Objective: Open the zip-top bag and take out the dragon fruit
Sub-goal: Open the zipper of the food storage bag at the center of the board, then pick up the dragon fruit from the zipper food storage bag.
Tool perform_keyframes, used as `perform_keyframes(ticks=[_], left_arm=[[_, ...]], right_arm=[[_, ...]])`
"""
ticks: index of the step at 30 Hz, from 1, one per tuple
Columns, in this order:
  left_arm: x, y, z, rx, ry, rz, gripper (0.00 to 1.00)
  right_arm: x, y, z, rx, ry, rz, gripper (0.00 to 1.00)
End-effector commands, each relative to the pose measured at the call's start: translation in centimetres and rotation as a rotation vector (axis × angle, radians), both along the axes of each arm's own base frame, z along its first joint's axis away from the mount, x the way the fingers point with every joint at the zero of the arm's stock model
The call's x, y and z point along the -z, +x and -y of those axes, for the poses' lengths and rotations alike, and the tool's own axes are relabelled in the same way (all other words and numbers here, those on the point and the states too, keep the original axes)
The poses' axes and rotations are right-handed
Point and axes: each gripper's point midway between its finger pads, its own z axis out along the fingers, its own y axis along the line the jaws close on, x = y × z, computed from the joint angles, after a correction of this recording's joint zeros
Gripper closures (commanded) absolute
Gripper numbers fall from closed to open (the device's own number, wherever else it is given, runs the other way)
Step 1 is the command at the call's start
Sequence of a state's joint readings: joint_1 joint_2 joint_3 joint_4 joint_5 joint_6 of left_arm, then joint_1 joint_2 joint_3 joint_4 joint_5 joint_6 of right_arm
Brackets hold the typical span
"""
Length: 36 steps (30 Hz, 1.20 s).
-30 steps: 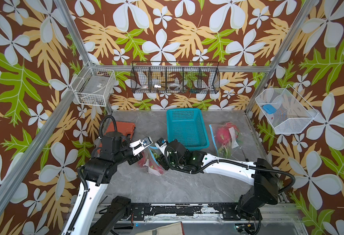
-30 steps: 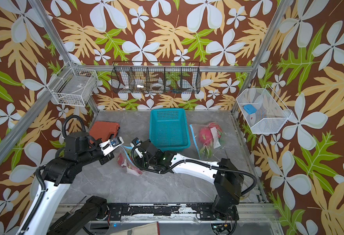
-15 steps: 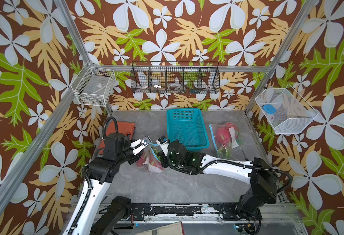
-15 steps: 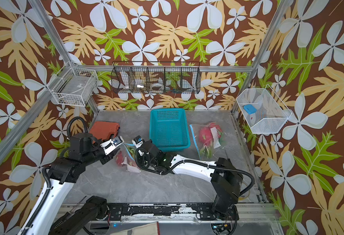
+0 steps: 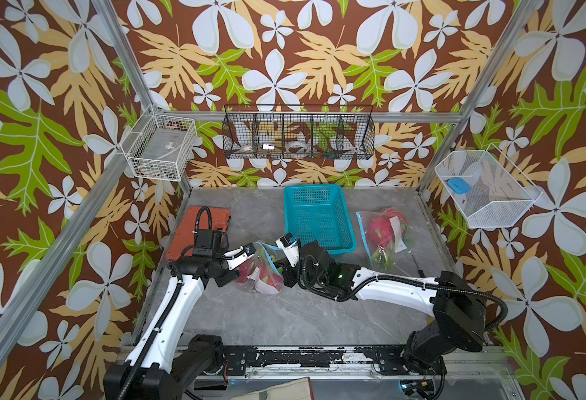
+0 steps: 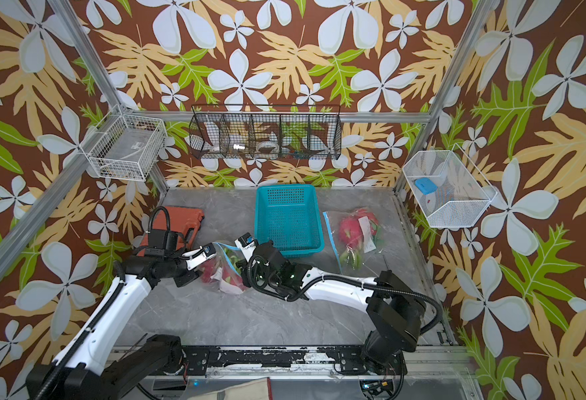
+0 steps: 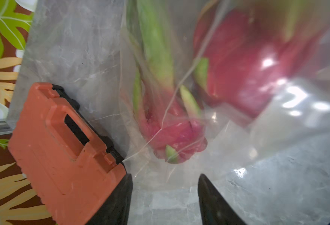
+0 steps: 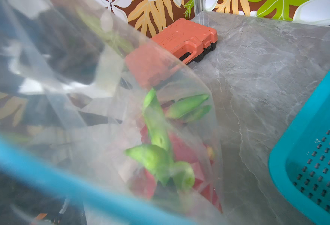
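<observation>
I am on the opening step. The zip-top bag (image 5: 265, 268) stands bunched on my desk (image 5: 284, 322), just to 9 o'clock of its middle. The dragon fruit (image 7: 244, 64) is inside it, magenta skin and green scales pressed against the film.

My right tool (image 5: 287, 254) is clamped narrow. I judge it pinches the bag's blue zip rim from the 3 o'clock side, though its tips are hidden. My left tool (image 7: 165, 176) is half open and closing at the bag's 9 o'clock side with the film between its jaws. I cannot tell whether the zip is parted.

The next move calls for my left tool to close on the opposite lip and then pull gently apart; the film looks slippery.

The desk is smooth grey marble-look. On it a teal basket (image 5: 319, 214) sits at 12 o'clock, a second bag (image 5: 383, 235) of fruit at 2 and an orange case (image 5: 198, 228) at 10. Floral-papered walls (image 5: 284, 52) close the cell in, with wire baskets (image 5: 298, 135) hung on them.
</observation>
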<state>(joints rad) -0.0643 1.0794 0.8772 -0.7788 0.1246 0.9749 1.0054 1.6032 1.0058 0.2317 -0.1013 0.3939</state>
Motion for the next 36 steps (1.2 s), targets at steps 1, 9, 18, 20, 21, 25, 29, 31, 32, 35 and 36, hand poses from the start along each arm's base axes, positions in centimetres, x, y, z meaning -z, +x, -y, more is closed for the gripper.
perform_keyframes(ticks=[1, 9, 18, 20, 21, 25, 29, 31, 32, 35, 36], left_arm=[[0.2, 1.6, 0.0, 0.017, -0.013, 0.012, 0.45], [4.1, 0.2, 0.0, 0.087, 0.014, -0.092, 0.46], [5.5, 0.0, -0.6, 0.097, 0.043, -0.117, 0.84], [5.7, 0.0, -1.0, 0.097, 0.069, -0.124, 1.00], [5.8, 0.0, -1.3, 0.093, 0.087, -0.132, 1.00], [5.3, 0.3, -2.0, 0.067, 0.099, -0.124, 1.00], [4.4, 1.2, -2.6, 0.043, 0.123, -0.056, 1.00], [4.1, 1.5, -3.1, 0.030, 0.139, -0.031, 1.00], [4.0, 1.6, -3.3, 0.022, 0.153, -0.022, 1.00], [4.0, 1.8, -4.1, 0.000, 0.186, -0.012, 1.00], [3.9, 1.9, -4.3, -0.005, 0.193, -0.008, 1.00]], right_arm=[[-0.3, -0.1, 0.5, 0.010, 0.035, -0.005, 1.00], [0.7, -0.3, 2.0, 0.035, 0.065, -0.031, 1.00], [-0.9, -0.7, 2.1, 0.020, 0.164, -0.038, 1.00], [-2.2, -1.0, 1.9, -0.003, 0.201, -0.026, 1.00], [-3.0, -1.2, 1.9, -0.015, 0.218, -0.019, 1.00], [-5.2, -1.7, 1.7, -0.048, 0.258, -0.001, 1.00], [-6.4, -2.4, 1.5, -0.090, 0.268, 0.006, 1.00], [-6.8, -2.6, 1.5, -0.103, 0.268, 0.010, 1.00], [-7.0, -2.7, 1.6, -0.108, 0.269, 0.011, 1.00], [-7.6, -3.1, 1.6, -0.132, 0.276, 0.014, 1.00], [-7.8, -3.3, 1.6, -0.140, 0.279, 0.016, 1.00]])
